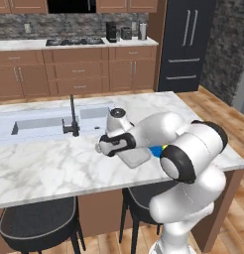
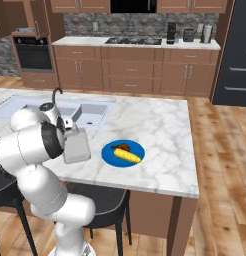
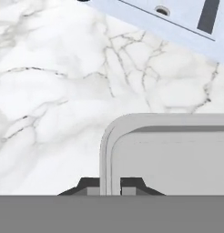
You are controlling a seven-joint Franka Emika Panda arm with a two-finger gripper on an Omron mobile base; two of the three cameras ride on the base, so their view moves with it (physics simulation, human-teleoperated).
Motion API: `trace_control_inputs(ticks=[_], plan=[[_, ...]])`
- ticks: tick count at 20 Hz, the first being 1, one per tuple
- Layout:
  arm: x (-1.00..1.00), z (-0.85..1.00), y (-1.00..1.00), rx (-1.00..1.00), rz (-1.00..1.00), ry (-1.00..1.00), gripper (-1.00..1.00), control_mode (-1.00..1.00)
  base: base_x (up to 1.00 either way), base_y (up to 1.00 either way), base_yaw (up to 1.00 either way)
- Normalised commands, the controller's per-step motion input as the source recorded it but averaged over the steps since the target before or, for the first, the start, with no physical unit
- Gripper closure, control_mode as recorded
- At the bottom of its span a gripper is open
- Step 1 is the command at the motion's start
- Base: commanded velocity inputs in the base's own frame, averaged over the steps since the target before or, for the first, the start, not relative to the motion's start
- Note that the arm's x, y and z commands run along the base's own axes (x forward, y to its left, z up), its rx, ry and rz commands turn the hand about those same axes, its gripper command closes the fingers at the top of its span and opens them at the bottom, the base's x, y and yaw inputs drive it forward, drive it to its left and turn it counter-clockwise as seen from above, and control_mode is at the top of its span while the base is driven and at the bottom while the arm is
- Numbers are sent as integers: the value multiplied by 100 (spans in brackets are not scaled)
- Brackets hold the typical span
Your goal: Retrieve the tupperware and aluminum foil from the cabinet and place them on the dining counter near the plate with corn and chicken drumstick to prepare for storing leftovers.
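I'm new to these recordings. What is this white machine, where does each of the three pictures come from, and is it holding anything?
The machine is a white robot arm with dark joints, on a base that drives, in a rendered kitchen. Two pictures come from cameras on that base, behind the arm to its left and right, looking forward over it. The third comes from a camera on the hand, looking along the gripper.

The arm reaches over the large white grey-veined marble dining counter, which has an inset sink and black faucet. Its two-finger gripper is shut on the rim of the shallow pale grey translucent plastic tupperware tray, at or just above the counter. Beside the tray is a small round blue plate carrying a yellow corn cob and a dark brown chicken drumstick.
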Motion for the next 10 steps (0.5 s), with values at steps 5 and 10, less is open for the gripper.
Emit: trace_control_inputs(ticks=[5, 10], plan=[[63, -66, 0, 0, 0, 0, 100, -100, 0, 0, 0], [61, -46, 0, 0, 0, -1, -100, -100, 0, 0, 0]])
